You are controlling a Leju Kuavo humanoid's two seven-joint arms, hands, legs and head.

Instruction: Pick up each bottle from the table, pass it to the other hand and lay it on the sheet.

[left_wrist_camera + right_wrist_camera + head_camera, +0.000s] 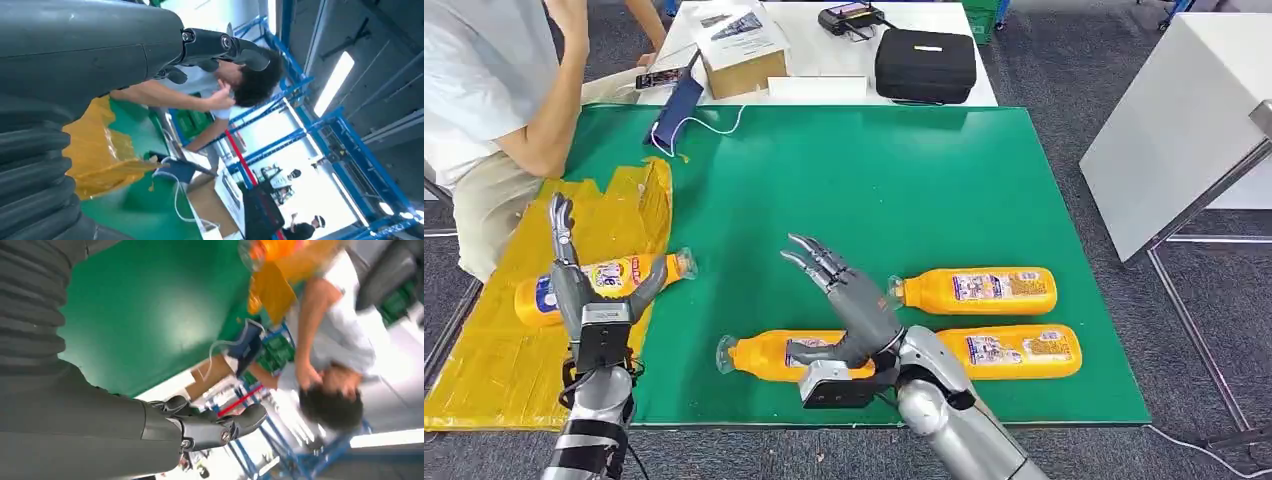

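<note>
Four bottles: one (602,283) on the sheet (494,370), three on green (both hands (574,285) (849,305) spread, empty)

Even, bright indoor light fills the head view; the green table cover (874,190) is evenly lit, and soft short shadows sit just under the right hand (844,300) and the bottles beside it. The yellow sheet (614,220) by the left hand (584,290) shows slight sheen. In the left wrist view, ceiling strip lights (334,82) beyond the fingers glare white and the background is washed out. The right wrist view is motion-blurred: the person (330,365) past the fingertips is smeared, with a pale glare patch on the green surface.
</note>
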